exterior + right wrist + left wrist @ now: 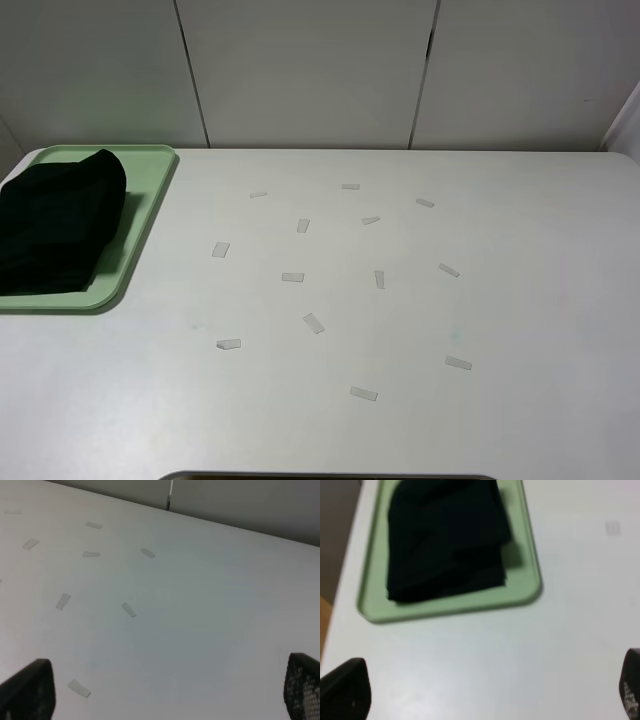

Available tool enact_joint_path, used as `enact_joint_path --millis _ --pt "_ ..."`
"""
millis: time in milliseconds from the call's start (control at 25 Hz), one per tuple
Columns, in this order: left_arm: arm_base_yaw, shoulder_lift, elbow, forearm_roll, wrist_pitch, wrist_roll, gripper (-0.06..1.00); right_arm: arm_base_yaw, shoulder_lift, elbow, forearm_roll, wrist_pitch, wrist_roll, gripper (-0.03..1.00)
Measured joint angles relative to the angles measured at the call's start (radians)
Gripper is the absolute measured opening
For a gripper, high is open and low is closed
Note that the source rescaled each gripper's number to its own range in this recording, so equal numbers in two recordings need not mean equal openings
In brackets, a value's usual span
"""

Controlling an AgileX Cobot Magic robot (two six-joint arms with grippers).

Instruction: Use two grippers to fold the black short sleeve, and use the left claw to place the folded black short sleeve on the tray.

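The folded black short sleeve (58,222) lies on the tray (148,200) at the desk's far left corner (soft, limp, best pinched at stacked edges), both hands open, empty.

Soft, even overhead light leaves the white surface (420,320) bright and almost shadowless in the sharp high view, though the black short sleeve (55,225) loses its folds to darkness, and both wrist views are softer, the left one clearly blurred, with near fingertips (345,692) out of focus.
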Motion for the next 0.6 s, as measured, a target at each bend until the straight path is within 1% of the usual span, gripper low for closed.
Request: enact_joint_path --millis 280,600 --pt "0.0 -0.021 0.009 -0.009 0.001 -0.013 1.0 0.0 0.0 0.0 0.0 0.0 0.0 1.0" --pt "0.0 -0.021 0.009 -0.039 0.001 -0.013 1.0 0.0 0.0 0.0 0.0 0.0 0.0 1.0"
